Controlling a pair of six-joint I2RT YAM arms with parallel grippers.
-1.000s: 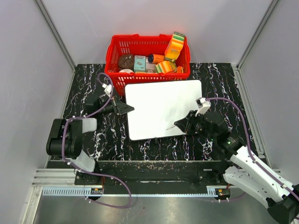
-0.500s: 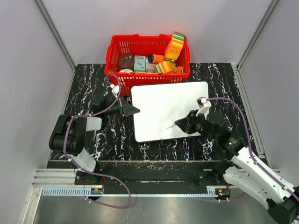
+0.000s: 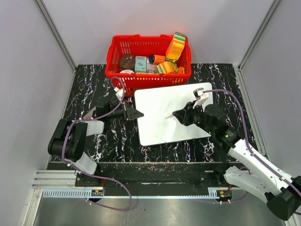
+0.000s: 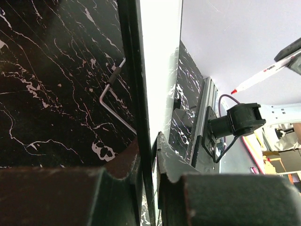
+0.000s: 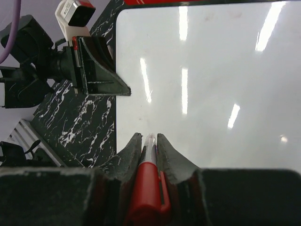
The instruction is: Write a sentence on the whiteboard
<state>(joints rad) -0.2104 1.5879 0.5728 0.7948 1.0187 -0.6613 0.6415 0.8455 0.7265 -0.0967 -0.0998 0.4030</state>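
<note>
Top external: our left gripper (image 3: 138,114) pinches the whiteboard (image 3: 160,127), our right gripper (image 3: 180,116) clamps a red marker (image 5: 148,183); basket (image 3: 141,38) labels unreadable.

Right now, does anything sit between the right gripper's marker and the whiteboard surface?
Nothing visible. The whiteboard is bare under the marker held in the right gripper; the left gripper only clamps its left edge.

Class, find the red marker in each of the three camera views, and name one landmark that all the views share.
Top external: the marker is at centre, over the whiteboard.
Left wrist: upper right, slanting, red tip lowest.
Right wrist: bottom centre, between the jaws.
Shared landmark: the whiteboard.
</note>
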